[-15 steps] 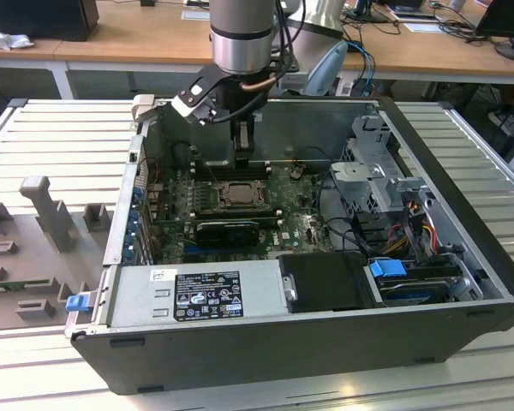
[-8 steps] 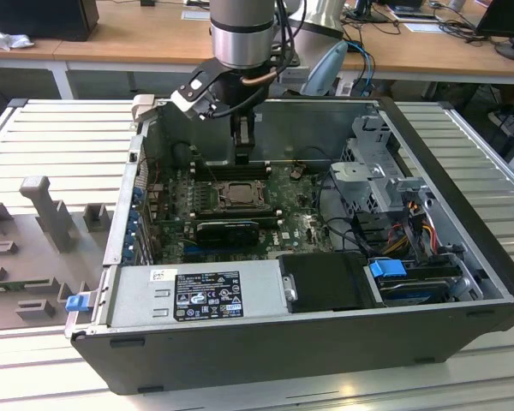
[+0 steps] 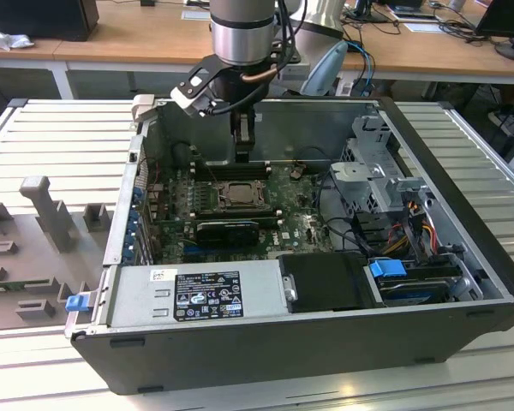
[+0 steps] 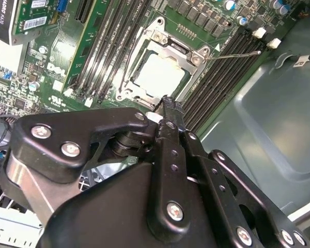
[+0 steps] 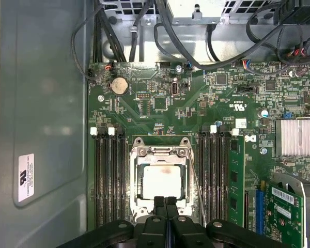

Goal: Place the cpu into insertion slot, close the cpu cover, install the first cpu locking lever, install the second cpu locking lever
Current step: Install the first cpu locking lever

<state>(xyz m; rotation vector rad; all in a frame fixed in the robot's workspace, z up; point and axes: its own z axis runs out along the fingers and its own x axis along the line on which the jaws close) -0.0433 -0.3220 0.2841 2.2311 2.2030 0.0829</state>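
An open dark-grey computer case [image 3: 325, 342] lies on its side on a ribbed metal table [image 3: 60, 128], its green motherboard [image 5: 160, 108] facing up. Toward the case's far wall, between two banks of long black memory slots [image 5: 108, 181], sits the square black insertion slot with its shiny metal rim [image 3: 218, 204]. The cpu [image 5: 163, 181], a small flat square chip with a pale silvery-beige top, lies flat inside that slot and looks level and square to it. The cpu cover [image 5: 160, 152], a thin silvery metal frame with a large central cut-out, is folded down around the chip, so placing and covering appear done. The step in hand looks like the locking levers. One thin wire lever [image 5: 196, 191] stands clear of the cover's edge on the side nearest one memory bank and angles away from it – unlatched, by the look of it. A second wire runs close along the opposite edge; whether it is hooked cannot be told. The robot arm's black gripper [image 5: 165, 200] hangs directly over the socket's edge, its two fingers pressed together with nothing between them. Whether the tips touch the cover cannot be told. Latching the loose lever would call for a firm downward push and a slight sideways tuck under its hook – work for closed fingertips, not a grasp.
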